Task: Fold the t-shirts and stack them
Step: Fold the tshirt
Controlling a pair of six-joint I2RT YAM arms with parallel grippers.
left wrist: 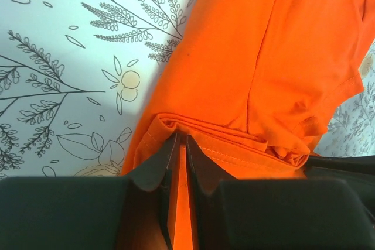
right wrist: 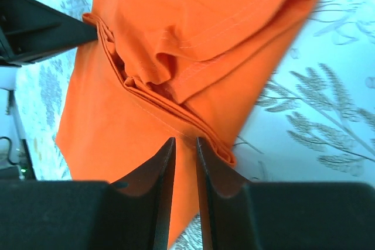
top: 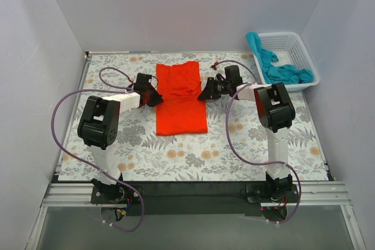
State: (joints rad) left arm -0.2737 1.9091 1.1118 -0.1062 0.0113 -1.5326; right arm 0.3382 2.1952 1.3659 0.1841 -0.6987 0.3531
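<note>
The orange-red t-shirt (top: 181, 103) lay in the middle of the flower-patterned table (top: 234, 150) in the top view, a long upright shape with its near half doubled over and its far half rumpled. The left gripper (top: 157, 96) met its left edge and the right gripper (top: 203, 93) its right edge, both about halfway along the cloth and pointing inward at each other. The teal t-shirt (top: 281, 71) sat crumpled in the white basket (top: 309, 62) at the far right corner, one end hanging over the rim, well apart from the left arm but close by the right one.

From the left wrist, the left gripper (left wrist: 181, 139) had its jaws clenched to a thin slit, with orange cloth filling that slit at the hemmed edge of a fold. The orange-red t-shirt (left wrist: 234, 57) stretched away up and to the right, several layers stacked at the fold, with the table's leaf print (left wrist: 70, 57) to the left. A dark shape touched the far end of the fold at the right edge.

From the right wrist, the right gripper (right wrist: 184, 141) stood narrowly closed on the layered fold edge, orange showing between its jaws. The orange-red t-shirt (right wrist: 176, 27) filled the upper left, and the other gripper's black tip pinched the fold's far corner.
</note>
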